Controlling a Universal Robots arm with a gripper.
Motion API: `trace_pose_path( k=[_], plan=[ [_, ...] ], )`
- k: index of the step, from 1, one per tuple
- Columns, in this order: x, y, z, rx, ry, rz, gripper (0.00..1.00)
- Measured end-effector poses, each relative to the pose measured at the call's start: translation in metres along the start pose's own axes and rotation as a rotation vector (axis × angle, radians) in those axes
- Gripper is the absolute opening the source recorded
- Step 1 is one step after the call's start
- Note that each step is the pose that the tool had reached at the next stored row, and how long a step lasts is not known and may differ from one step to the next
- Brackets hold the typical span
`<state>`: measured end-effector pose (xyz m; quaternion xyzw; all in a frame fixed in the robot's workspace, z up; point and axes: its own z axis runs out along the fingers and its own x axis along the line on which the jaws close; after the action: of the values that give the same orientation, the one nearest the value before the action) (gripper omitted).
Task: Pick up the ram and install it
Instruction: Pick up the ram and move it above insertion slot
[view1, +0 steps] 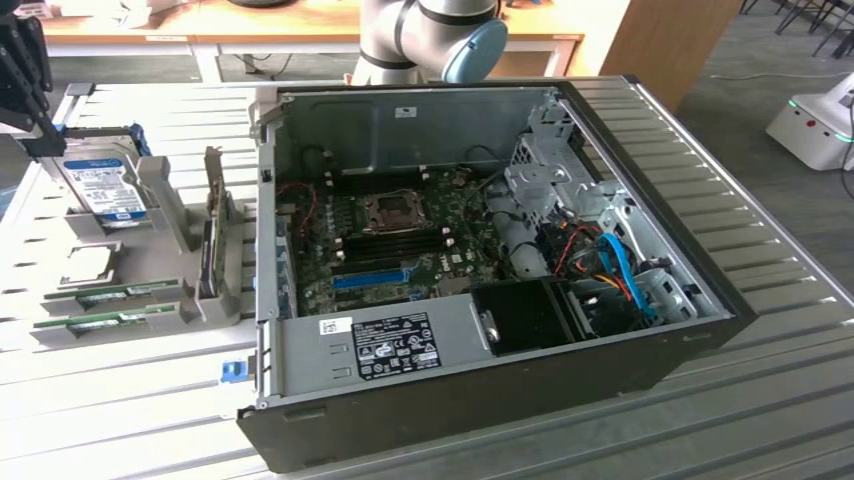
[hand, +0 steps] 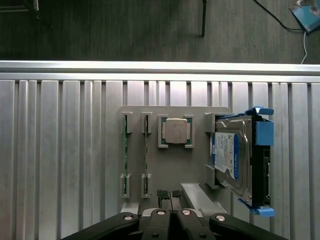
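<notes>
end effector (hand: 169, 195): i see it closed, fingertips pressed together, gripping nothing, above the gray holder (hand: 195, 165)
ram (hand: 125, 152): green stick on edge in the holder's outermost slot, untouched
second ram stick (hand: 146, 152): just beside it, parallel
processor chip (hand: 176, 131): in its pocket between the sticks and the hard drive (hand: 232, 157)
computer case (view1: 400, 120): open on the slatted tabletop (view1: 747, 200), to the exterior view's right of the holder, motherboard (view1: 400, 240) exposed
</notes>
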<state>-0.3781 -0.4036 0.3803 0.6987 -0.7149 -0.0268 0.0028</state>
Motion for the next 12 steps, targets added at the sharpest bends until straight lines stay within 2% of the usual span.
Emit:
trace_pose_path(
  k=[9,10,12],
  plan=[
    [0.0,0.0,-0.0001,-0.0001,-0.0001,0.0,0.11],
    [0.0,0.0,0.0,-0.0001,-0.0002,0.0,0.15],
    [0.0,0.0,0.0,-0.0001,-0.0002,0.0,0.15]
  ],
)
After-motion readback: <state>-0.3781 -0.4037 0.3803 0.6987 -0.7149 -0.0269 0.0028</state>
